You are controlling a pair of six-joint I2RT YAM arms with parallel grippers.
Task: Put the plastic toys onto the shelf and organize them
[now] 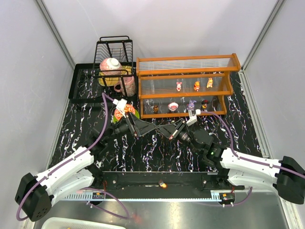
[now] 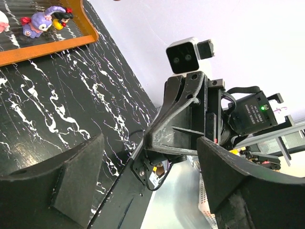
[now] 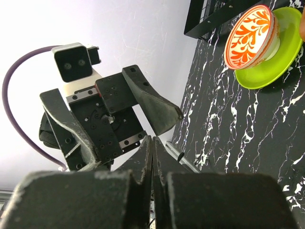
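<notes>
Closest to the lens in the right wrist view, your right gripper is pressing its two pads flat together with nothing showing between them. Your left gripper is holding its fingers spread wide and empty. The two are facing each other nose to nose over the black marbled tabletop, just in front of the shelf. All but one of the plastic toys in view are sitting on that shelf: a pink-white, an orange and a yellow one are standing on the middle tier, and four more are standing along the bottom tier, among them a purple figurine. No loose toy is showing on the tabletop, and the red patterned bowl on its green plate is turning its open top to the camera, so its empty inside is showing. By their look, these figurines are going to handle as very light, stiff, smooth pieces, top-heavy and ready to tip or squirt out of a hard pinch. You should be taking each one across the trunk, not by head or ears, closing gently and setting it upright on the ribbed clear panel.
</notes>
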